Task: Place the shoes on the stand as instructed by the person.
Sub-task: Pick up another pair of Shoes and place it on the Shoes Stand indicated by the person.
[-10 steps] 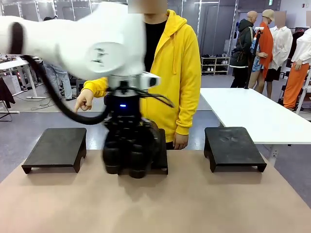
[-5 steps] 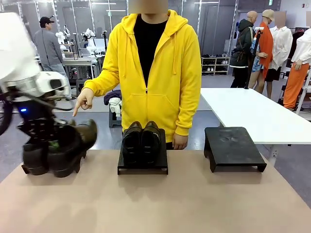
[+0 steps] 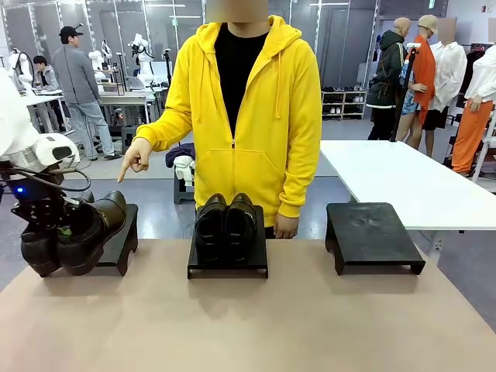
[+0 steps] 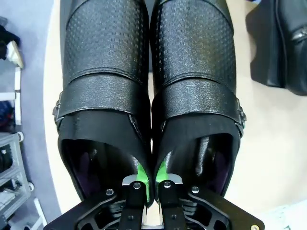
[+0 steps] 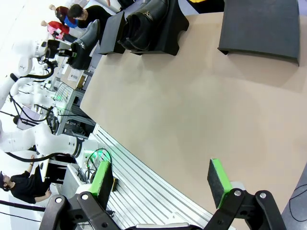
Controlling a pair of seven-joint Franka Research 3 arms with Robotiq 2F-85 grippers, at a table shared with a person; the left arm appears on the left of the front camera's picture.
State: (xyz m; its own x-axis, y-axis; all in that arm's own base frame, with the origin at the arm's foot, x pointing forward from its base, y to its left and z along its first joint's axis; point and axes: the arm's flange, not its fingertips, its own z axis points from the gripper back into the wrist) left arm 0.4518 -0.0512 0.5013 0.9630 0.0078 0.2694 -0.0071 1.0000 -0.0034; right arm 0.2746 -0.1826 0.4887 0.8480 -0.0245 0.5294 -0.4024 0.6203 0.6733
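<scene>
Brown tabletop point(image 3: 256, 325) carries three low black stands in a row; the middle stand point(image 3: 228, 263) is the landmark, and one pair of shoes point(image 3: 225, 225) sits on it side by side, toes away from the robot; the right stand point(image 3: 372, 236) lies well apart to its right, bare; the left stand point(image 3: 124, 232) lies well apart to its left. Over that left stand's near end hangs the left gripper point(image 3: 56, 226), its green pads pressed together on the inner walls of a second pair point(image 3: 74, 236), one finger inside each shoe, pinching both; whether the soles touch the stand I cannot tell. Behind the middle stand stands the person point(image 3: 240, 116), one hand point(image 3: 133, 160) pointing a finger down toward the left stand; the right gripper point(image 5: 160, 184) hovers over the table's near edge, fingers spread wide, holding nothing.
</scene>
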